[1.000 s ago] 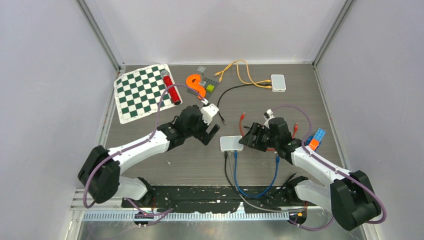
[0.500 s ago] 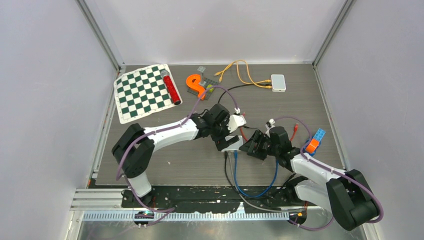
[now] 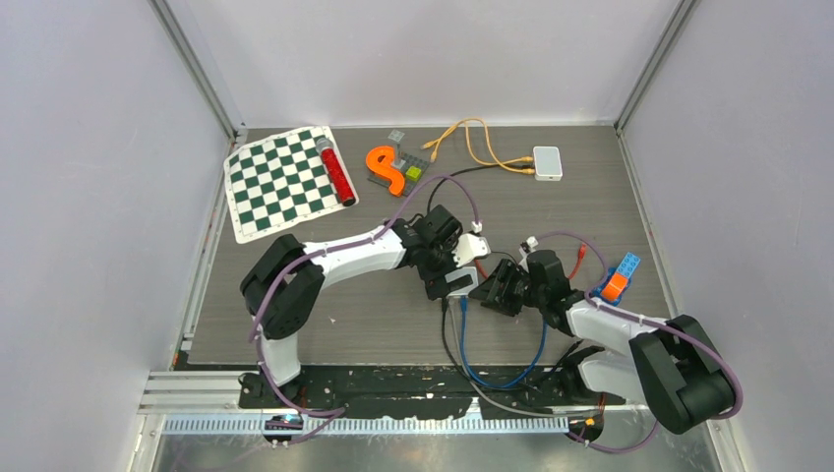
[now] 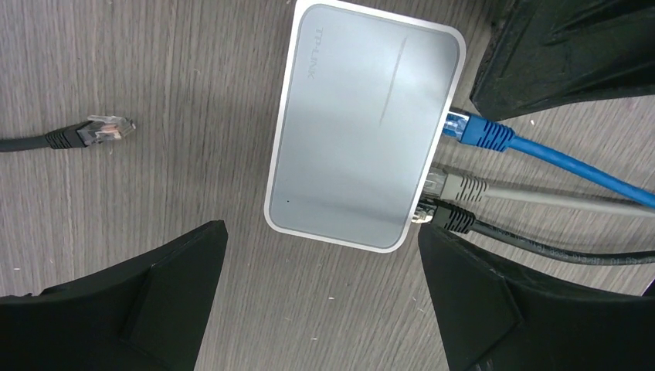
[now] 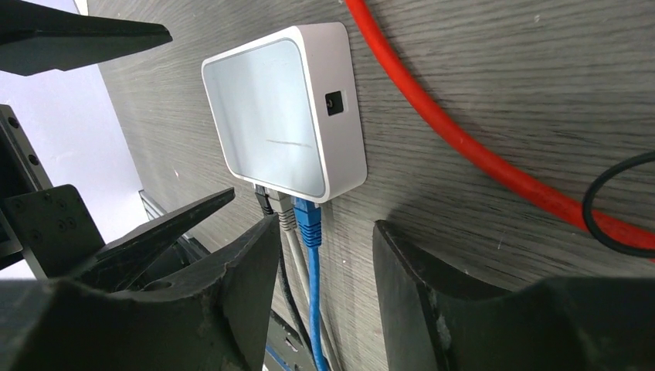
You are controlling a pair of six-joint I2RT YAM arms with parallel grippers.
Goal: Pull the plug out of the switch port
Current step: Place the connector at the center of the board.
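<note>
Since a second ago the left arm has swung in from the 9 o'clock side and now hangs the left gripper [image 4: 322, 226] over the switch [image 4: 363, 131]. The right gripper [image 5: 326, 232] has crept toward the switch's near edge with its jaws drawing closer. Seen from above, the switch sits mid-table between the two claws, with its occupied ports facing 6 o'clock, toward the arm bases. Those ports hold three plugs side by side, all seated: the blue plug [image 5: 309, 220], the grey plug [image 5: 286, 220] and the black plug [image 5: 265, 202]. The left claw is spread fully, its fingers straddling one end of the switch and touching neither it nor any cable. The right claw is partly parted and clasps nothing yet. In its own wrist view the blue plug lies at 12 o'clock just beyond the fingertips, its long axis running 12 to 6 in line with the gap. The blue lead passes down between the fingers, nearer the 9 o'clock one. The right arm is therefore the nearer to the plugs, and the blue one looks to be its target. The pull should run straight along that axis, away from the port, and the left claw will probably have to pin the switch.
</note>
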